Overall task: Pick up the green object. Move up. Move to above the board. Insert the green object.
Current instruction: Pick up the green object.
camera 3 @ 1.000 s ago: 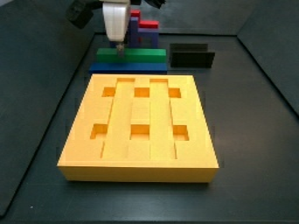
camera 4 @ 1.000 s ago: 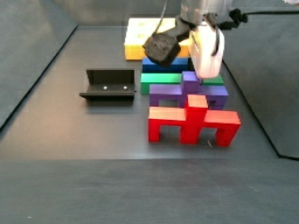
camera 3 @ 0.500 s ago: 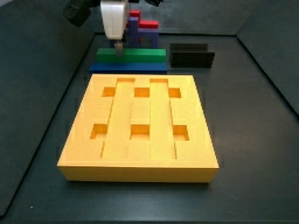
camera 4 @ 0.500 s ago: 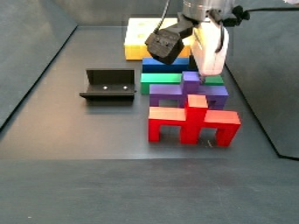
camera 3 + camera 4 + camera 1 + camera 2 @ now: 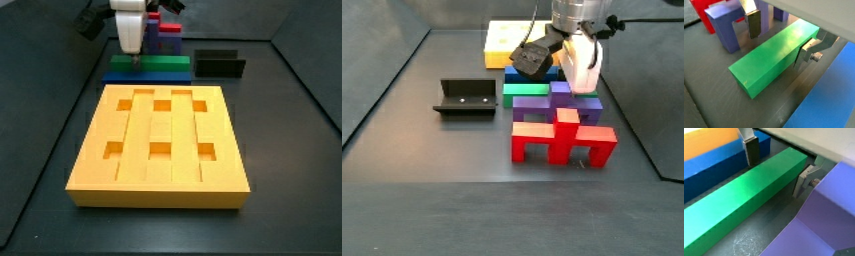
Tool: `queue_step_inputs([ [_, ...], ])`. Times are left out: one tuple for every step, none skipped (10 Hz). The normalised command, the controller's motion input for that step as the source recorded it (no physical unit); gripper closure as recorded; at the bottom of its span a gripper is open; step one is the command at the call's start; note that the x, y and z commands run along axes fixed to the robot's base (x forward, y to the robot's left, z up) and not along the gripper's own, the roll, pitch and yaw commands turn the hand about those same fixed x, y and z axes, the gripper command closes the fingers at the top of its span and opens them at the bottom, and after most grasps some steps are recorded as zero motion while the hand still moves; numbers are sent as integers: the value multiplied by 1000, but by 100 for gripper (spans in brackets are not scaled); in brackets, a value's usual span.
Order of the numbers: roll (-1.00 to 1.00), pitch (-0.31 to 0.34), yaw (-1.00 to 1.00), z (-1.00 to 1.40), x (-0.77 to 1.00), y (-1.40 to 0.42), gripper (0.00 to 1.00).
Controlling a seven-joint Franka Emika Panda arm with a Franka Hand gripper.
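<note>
Green object (image 5: 774,55) on floor between blue slab (image 5: 721,165) and purple piece (image 5: 827,223), top centre in side view. Gripper (image 5: 781,35) straddling it, fingers spread, not clamped. Grasp, lift, board (image 5: 160,145) insertion pending.

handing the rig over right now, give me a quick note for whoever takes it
Gripper: open, low in the middle of the row of pieces, one finger on each long side of the green object; both wrist views show gaps, so it is not clamped.
Green object: flat on the floor between the blue slab and the purple piece, not lifted.
Board: on the floor beside the blue slab, all six holes empty.
Done: the gripper straddles the block.
Left: close, lift, carry over the board, insert.
</note>
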Motion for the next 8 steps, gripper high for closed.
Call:
queue_step_inputs([
  [0,-61,46,-149,0,0,0],
  [0,-53,26,-177,0,0,0],
  [0,-51,23,-143,0,0,0],
  [0,-37,0,-57,0,-31,0],
  [0,-24,0,-51,0,-49,0],
  [0,-9,-6,-43,0,-37,0],
  [0,0,0,0,0,0,0],
  [0,0,0,0,0,0,100],
])
